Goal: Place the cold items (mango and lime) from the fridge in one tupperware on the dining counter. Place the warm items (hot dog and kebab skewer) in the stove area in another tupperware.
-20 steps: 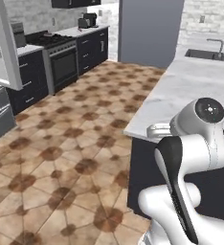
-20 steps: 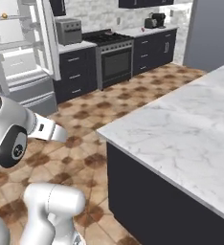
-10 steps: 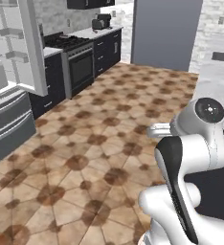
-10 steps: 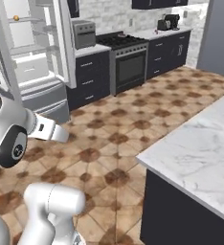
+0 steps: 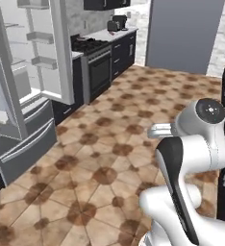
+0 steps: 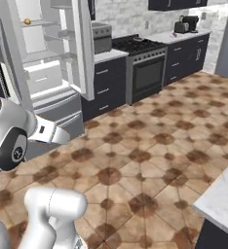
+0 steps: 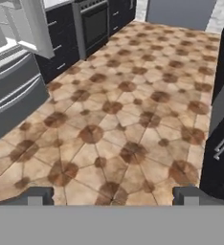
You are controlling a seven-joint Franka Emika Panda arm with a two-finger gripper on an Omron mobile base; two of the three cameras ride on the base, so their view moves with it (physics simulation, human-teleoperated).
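My gripper [image 7: 113, 196] hangs open over the tiled floor [image 7: 133, 110], its two fingertips [image 7: 35, 196] far apart with nothing between them. The open fridge [image 6: 43, 63] stands to the left, and a small orange-yellow round thing [image 6: 27, 21], possibly the mango, lies on an upper shelf. Further along the wall is the stove [image 6: 142, 48], also visible in the left base view as the stove [image 5: 93, 50]. A marble corner of the dining counter [image 6: 222, 204] shows at the lower right. Small reddish things in the stove area are possibly the hot dog and kebab skewer; the lime and tupperware are out of view.
The fridge's open door [image 5: 61, 53] juts into the room, with the freezer drawer [image 5: 23, 144] below. Dark cabinets [image 7: 221, 124] close in on the right of the hand. A small appliance [image 6: 186, 23] sits on the far counter. Open floor lies between fridge and island.
The whole picture has swung: the base has turned toward the fridge, which now stands large at the left, while the marble counter has slid off to the right. The gripper stays open.
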